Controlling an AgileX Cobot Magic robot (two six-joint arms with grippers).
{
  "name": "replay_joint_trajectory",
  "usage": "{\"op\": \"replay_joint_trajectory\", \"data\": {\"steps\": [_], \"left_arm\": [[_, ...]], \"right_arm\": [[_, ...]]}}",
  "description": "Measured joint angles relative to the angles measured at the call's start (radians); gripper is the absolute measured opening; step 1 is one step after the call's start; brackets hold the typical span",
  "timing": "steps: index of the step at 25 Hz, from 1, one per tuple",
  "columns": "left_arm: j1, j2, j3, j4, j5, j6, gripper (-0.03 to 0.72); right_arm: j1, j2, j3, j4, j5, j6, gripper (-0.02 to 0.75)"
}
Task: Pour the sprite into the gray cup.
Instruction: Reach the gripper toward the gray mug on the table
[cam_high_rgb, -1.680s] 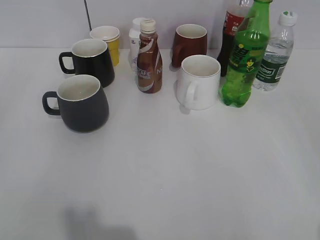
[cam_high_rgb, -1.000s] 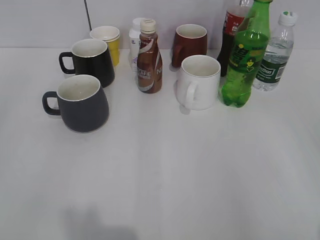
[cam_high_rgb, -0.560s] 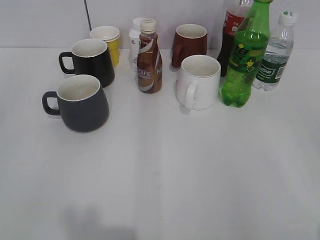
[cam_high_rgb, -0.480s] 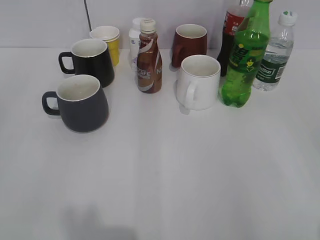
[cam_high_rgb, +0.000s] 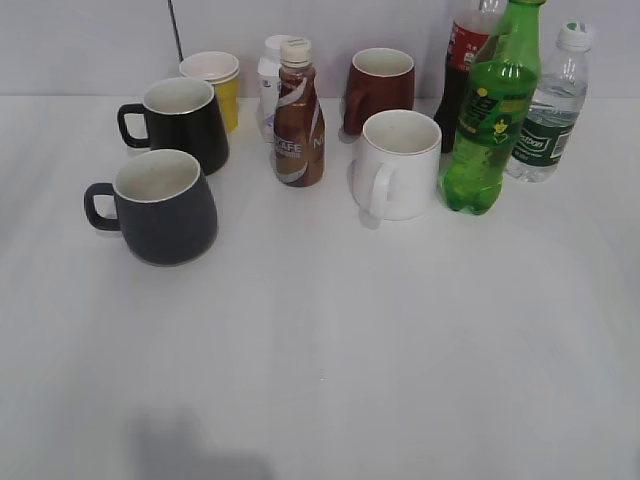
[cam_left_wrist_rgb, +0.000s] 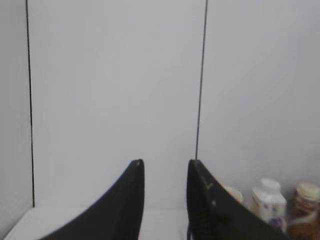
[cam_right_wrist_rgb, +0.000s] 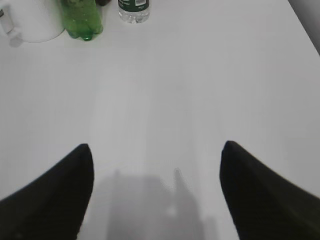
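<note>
The sprite (cam_high_rgb: 492, 120) stands upright at the back right of the white table (cam_high_rgb: 400, 350), its green cap on. It is just beside the white mug (cam_high_rgb: 397, 165) on its left, with the dark cola bottle (cam_high_rgb: 462, 60) behind it and the clear water bottle (cam_high_rgb: 548, 110) to its right. The gray cup (cam_high_rgb: 160, 205) sits on the left side of the table, handle pointing left, well apart from the sprite; the black mug (cam_high_rgb: 180, 122) is just behind it. A brown coffee bottle (cam_high_rgb: 298, 115) stands between the two groups (a white bottle and a yellow cup lie farther back, with a brown mug near the cola).

The right gripper (cam_right_wrist_rgb: 156, 150) has its jaws spread wide and holds nothing; it hangs over bare table, and in its wrist view the base of the sprite (cam_right_wrist_rgb: 82, 20) shows far ahead and to the left, well apart from the fingers. The left gripper (cam_left_wrist_rgb: 165, 167) points at the wall (cam_left_wrist_rgb: 115, 90) rather than the table; a narrow gap shows between its fingertips, nothing in it. Neither gripper appears in the exterior view.
</note>
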Motion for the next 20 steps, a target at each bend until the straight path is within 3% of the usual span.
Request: {"op": "replay_joint_trajectory", "data": {"steps": [6,15,20], "left_arm": [[0.000,0.370,0.167,0.039,-0.372,0.000,0.241],[-0.001,0.942,0.180,0.264,-0.693,0.000,0.249],[-0.030,1.220,0.182,0.301,-0.895,0.000,0.312]], "right_arm": [[0.000,0.000,0.000,0.000,0.000,0.000,0.589],[0.000,0.000,0.000,0.000,-0.001,0.000,0.589],[0.000,0.000,0.000,0.000,-0.001,0.000,0.589]]}}
